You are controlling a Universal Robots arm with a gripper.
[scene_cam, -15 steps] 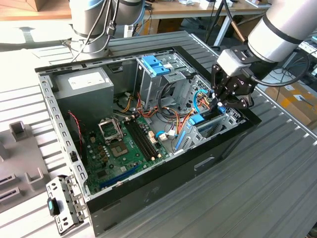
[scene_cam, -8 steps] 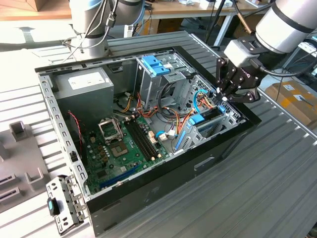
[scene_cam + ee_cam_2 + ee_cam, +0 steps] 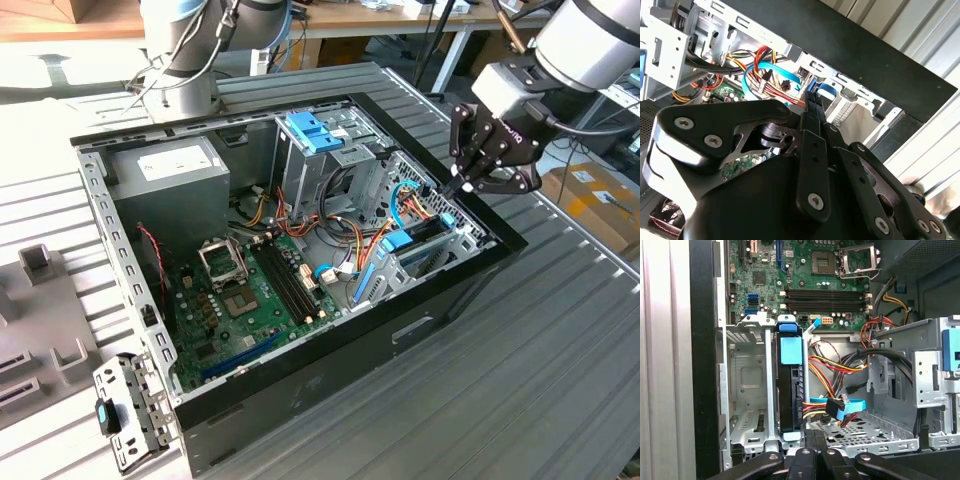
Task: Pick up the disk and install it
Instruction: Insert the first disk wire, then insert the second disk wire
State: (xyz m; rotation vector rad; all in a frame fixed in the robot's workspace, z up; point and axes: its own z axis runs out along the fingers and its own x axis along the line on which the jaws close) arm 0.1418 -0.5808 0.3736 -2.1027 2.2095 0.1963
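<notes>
**Disk seated on edge in the case's drive cage, gripper at its end**

The computer case (image 3: 300, 400) lies open on its side on a ribbed metal table (image 3: 560, 390). The gripper (image 3: 462, 186) hangs over the case's drive cage (image 3: 742, 390), at the corner nearest the exterior view's right. Its fingers (image 3: 812, 442) are drawn together to a narrow point and grip nothing that can be seen.

The disk (image 3: 790, 390) stands on edge in a slot of the drive cage, a blue tab (image 3: 791, 350) on its upper end. The fingertips sit just beside its near end; whether they touch it is hard to tell.

Deeper in the case lies the green motherboard (image 3: 250, 300), with the grey power supply (image 3: 170, 175) beyond it. A bundle of red, yellow and blue cables (image 3: 832, 390) runs beside the disk.
</notes>
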